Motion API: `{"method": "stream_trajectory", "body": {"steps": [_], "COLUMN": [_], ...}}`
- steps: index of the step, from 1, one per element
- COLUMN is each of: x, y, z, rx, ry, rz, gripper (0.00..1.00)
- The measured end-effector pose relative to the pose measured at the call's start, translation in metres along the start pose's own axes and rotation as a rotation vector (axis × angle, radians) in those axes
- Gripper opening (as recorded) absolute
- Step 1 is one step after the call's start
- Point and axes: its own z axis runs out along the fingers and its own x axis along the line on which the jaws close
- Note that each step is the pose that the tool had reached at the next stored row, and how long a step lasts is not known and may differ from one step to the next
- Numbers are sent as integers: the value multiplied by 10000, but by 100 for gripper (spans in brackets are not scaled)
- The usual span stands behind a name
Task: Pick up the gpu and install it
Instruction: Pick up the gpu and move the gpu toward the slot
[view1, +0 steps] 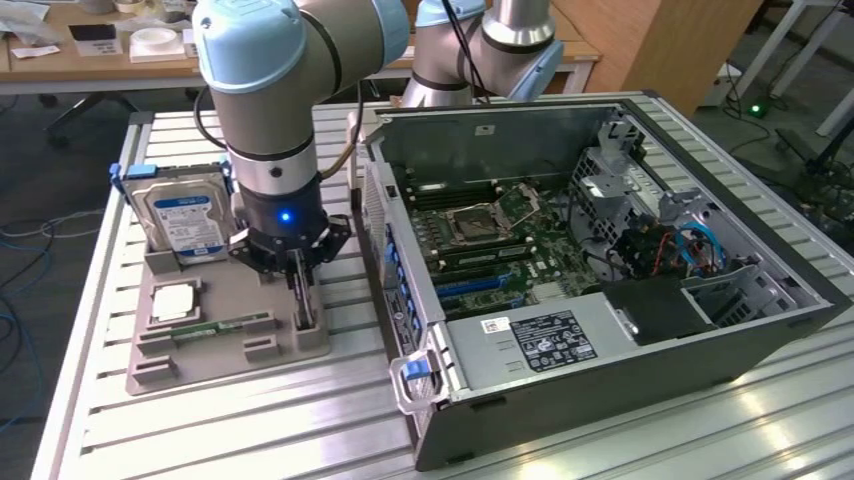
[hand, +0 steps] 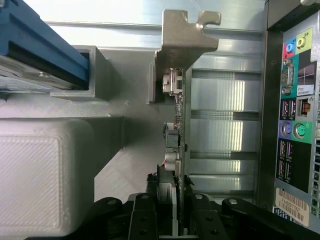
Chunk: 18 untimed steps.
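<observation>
The gpu (view1: 304, 300) stands on its long edge in a slot at the side of the grey holder tray (view1: 227, 285) nearest the computer case. In the wrist view the gpu (hand: 178, 125) is edge-on: a thin green board with small components and its silver bracket (hand: 182, 45) at the far end. My gripper (view1: 296, 264) has come down from above onto the card's upper edge. In the wrist view the gripper (hand: 176, 202) straddles the card, with black fingers (hand: 145, 215) on either side pressed against it. The card still sits in the tray slot.
The tray also holds a silver hard drive (view1: 184, 220) with a blue-white label, a white square part (view1: 174, 302) and a small memory stick (view1: 214, 327). The open computer case (view1: 601, 260) lies close beside the tray, its rear port panel (hand: 295, 125) near the card.
</observation>
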Motion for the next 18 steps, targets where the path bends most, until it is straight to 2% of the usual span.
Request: {"method": "stream_trajectory", "body": {"steps": [6,18], "x": [-3,-11], "y": [5,19], "z": [-141,-488], "rx": [-55,-65], "ry": [3,4], "rz": [2,2], "gripper": [28,28]}}
